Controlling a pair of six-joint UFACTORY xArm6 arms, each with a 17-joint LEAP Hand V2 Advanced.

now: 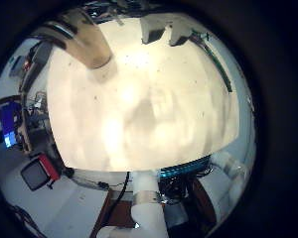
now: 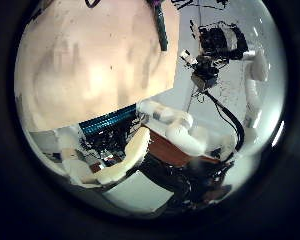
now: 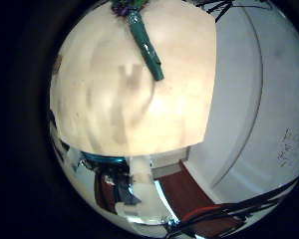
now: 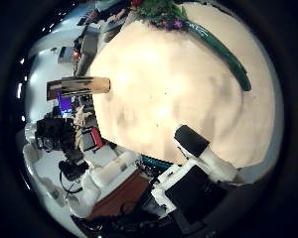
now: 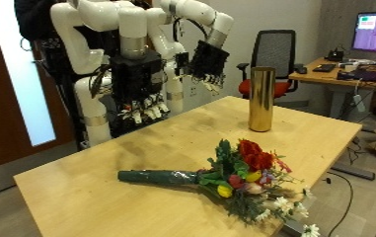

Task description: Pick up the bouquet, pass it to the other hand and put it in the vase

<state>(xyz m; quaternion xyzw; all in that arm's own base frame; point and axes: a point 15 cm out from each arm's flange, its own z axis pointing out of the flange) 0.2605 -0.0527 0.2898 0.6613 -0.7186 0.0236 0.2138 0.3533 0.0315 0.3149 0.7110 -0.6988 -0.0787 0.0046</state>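
While the bouquet (image 5: 234,177) lies flat on the wooden counter (image 5: 109,193), red and yellow blooms and green wrapped stem show outside; the right thumb side palm view also gives its stem (image 3: 147,48) and some red blooms. The tall brassy vase (image 5: 260,99) stands upright well apart. Right hand (image 5: 140,91) and left hand (image 5: 207,69) hang with fingers relaxed, empty.
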